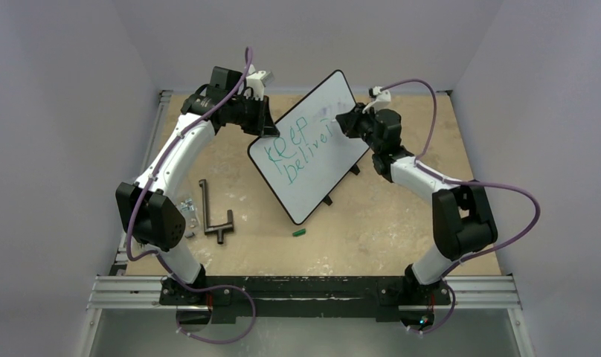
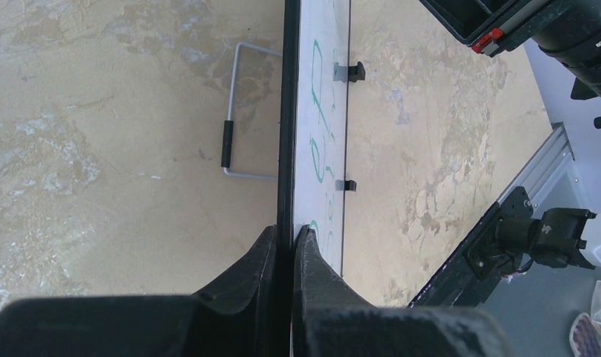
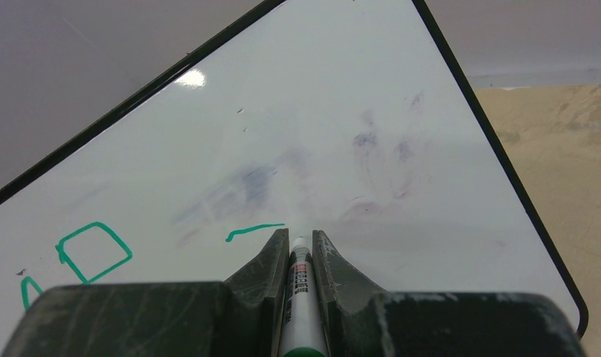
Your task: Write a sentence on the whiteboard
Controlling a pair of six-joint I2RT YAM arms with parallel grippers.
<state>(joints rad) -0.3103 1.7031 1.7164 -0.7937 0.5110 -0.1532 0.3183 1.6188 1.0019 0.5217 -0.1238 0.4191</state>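
Nearest my right wrist camera, the right pincer [image 3: 299, 239] is clamping a green marker [image 3: 300, 294]. Its tip is touching the whiteboard [image 3: 335, 111] or hovering just off it; I cannot tell which. A short green stroke is sitting right beside the tip.

The board is standing tilted on its feet toward the far edge of the bench [image 1: 379, 230], about midway between the left and right edges. The left pincer [image 2: 286, 236] is gripping its black frame, steadying it.

The sentence [image 1: 301, 149] is reading "Keep" and, below that, roughly "believi", so I am judging that I am partway through the second word. The next move is calling for that word's last letters, run toward the board's right edge under light, even pressure, and then a drop to a fresh line.

What looks like a green cap [image 1: 299, 233] is lying on the bench nearer the near edge.
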